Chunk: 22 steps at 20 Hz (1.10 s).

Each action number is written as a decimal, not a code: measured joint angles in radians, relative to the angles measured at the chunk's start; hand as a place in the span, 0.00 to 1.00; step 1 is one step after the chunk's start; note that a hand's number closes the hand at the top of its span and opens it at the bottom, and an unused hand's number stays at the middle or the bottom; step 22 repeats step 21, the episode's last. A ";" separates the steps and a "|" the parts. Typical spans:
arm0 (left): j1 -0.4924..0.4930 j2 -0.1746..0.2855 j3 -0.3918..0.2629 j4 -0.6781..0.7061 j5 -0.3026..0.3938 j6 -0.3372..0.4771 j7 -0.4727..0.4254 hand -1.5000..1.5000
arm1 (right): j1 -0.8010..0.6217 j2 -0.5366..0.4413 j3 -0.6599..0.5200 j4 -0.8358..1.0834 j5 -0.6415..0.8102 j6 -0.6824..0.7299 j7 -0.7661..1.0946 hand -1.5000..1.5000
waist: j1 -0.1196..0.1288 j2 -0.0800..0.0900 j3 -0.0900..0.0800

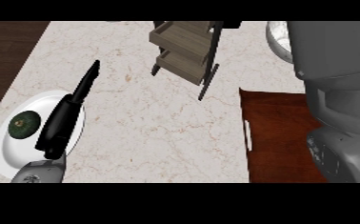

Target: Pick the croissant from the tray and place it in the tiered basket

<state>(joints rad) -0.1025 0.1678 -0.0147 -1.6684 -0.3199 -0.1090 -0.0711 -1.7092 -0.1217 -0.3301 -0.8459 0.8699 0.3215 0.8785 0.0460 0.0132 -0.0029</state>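
Observation:
The wooden tiered basket (184, 51) stands at the back middle of the counter on a thin black frame. At the right lies the dark brown tray (277, 137) with a white handle on its left edge. No croissant shows on the part of the tray I can see. My right forearm (330, 75) rises close to the view and hides the tray's right side; the right hand itself does not show. My left hand (67, 111) rests closed at the left, with straight fingers pointing up the counter, over a white plate (42, 101).
A dark green round fruit (25, 124) sits on the white plate beside the left hand. A pale round vessel (277, 35) shows at the back right, partly behind the right arm. Dark wood floor borders the counter's left edge.

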 measured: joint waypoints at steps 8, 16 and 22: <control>-0.028 0.007 0.007 0.013 0.008 -0.014 -0.003 0.50 | -0.001 0.070 -0.084 0.191 -0.036 -0.297 -0.116 0.00 | 0.015 0.008 0.000; -0.031 -0.007 -0.007 0.006 -0.008 -0.005 0.012 0.50 | -0.017 0.074 -0.165 0.256 -0.087 -0.566 -0.285 0.00 | 0.017 0.010 0.000; -0.023 0.002 0.008 0.003 -0.004 -0.005 0.016 0.50 | -0.017 -0.020 -0.171 0.270 -0.029 -0.721 -0.279 0.00 | 0.000 0.003 0.000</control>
